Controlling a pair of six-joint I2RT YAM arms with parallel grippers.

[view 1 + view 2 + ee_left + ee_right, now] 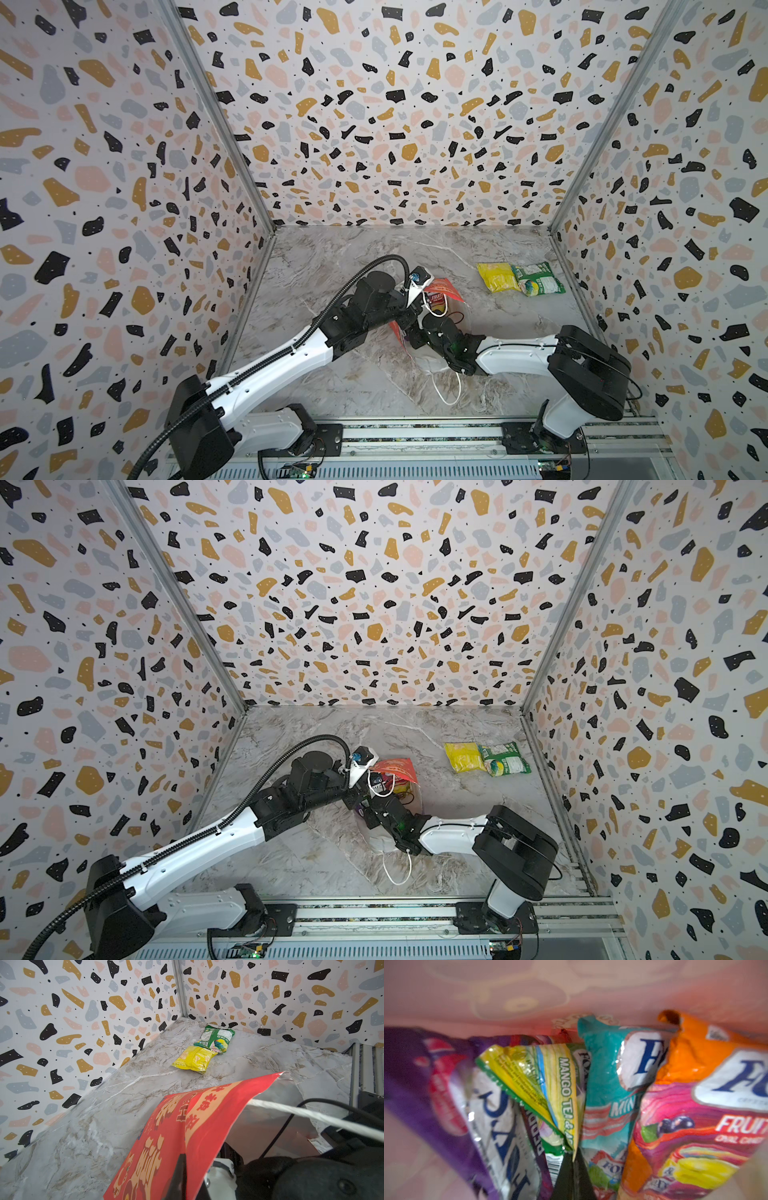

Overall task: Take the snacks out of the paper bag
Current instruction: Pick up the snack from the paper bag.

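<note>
Inside the packet-filled red paper bag [170, 1126], the right gripper [570, 1155] pinches a mango-tea packet [550, 1076]; the left gripper [181, 1167] clamps the rim.

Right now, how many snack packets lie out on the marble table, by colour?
Yellow glossy flat packet: 1
Green glossy flat packet: 1
Total outside the red paper bag: 2

In both top views the left arm [270, 374] and right arm [511, 355] covered most of the red bag [448, 287], and its packets [436, 300] were mostly hidden. In the right wrist view the purple packet [411, 1084] was blurred, the orange packet [695, 1126] ran off the edge, and the right gripper [571, 1157], itself cut off, hid the pinched corner of the yellow-green packet [550, 1084].
</note>
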